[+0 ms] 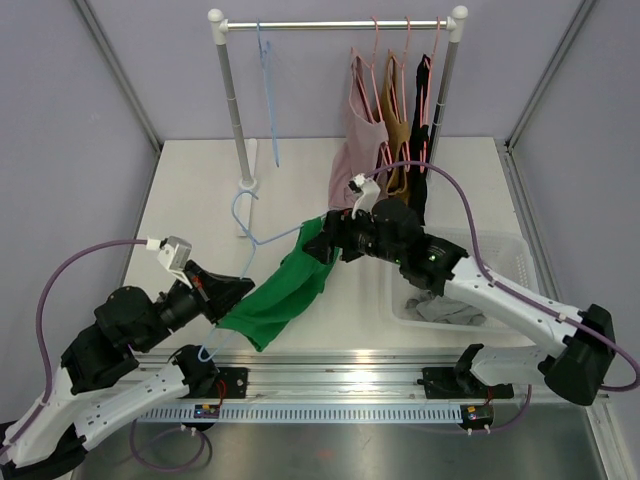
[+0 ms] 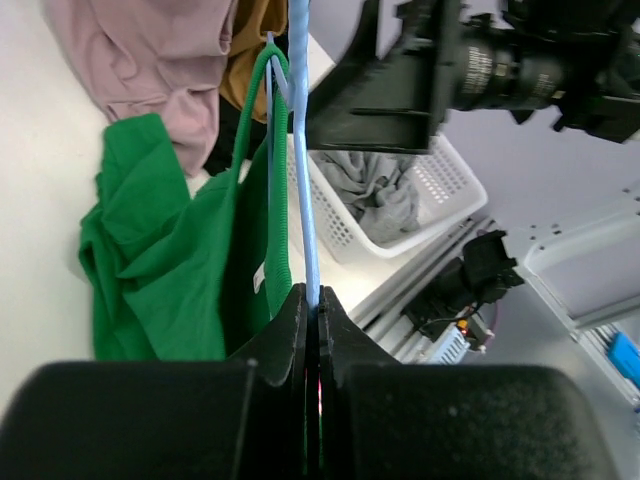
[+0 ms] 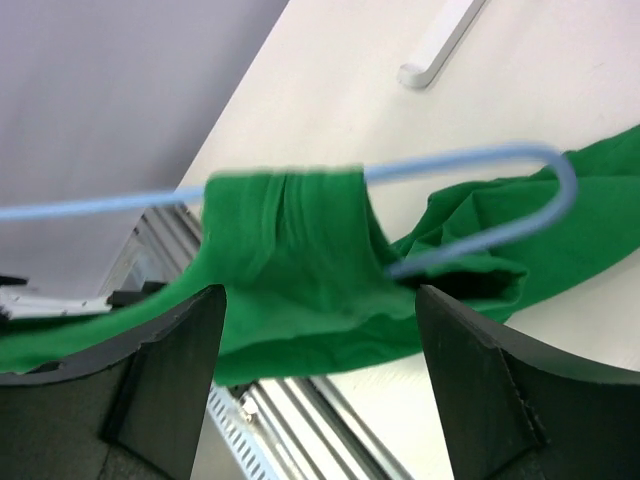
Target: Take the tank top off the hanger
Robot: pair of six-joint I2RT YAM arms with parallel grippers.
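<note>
The green tank top (image 1: 285,290) hangs on a light blue wire hanger (image 1: 243,213) held well above the table's middle. My left gripper (image 1: 238,290) is shut on the hanger's wire (image 2: 305,180), with the green cloth (image 2: 160,270) draped just right of its jaws (image 2: 313,300). My right gripper (image 1: 322,240) stands open at the top's upper right end. In the right wrist view the green strap (image 3: 290,260) lies over the blue wire (image 3: 470,160), in front of the wide-apart fingers (image 3: 170,370), and nothing is clamped between them.
A clothes rack (image 1: 335,24) stands at the back with an empty blue hanger (image 1: 265,70) and pink, brown and black tops (image 1: 360,130). A white basket (image 1: 500,262) holding grey cloth (image 1: 445,310) sits at the right. A metal rail (image 1: 340,385) runs along the near edge.
</note>
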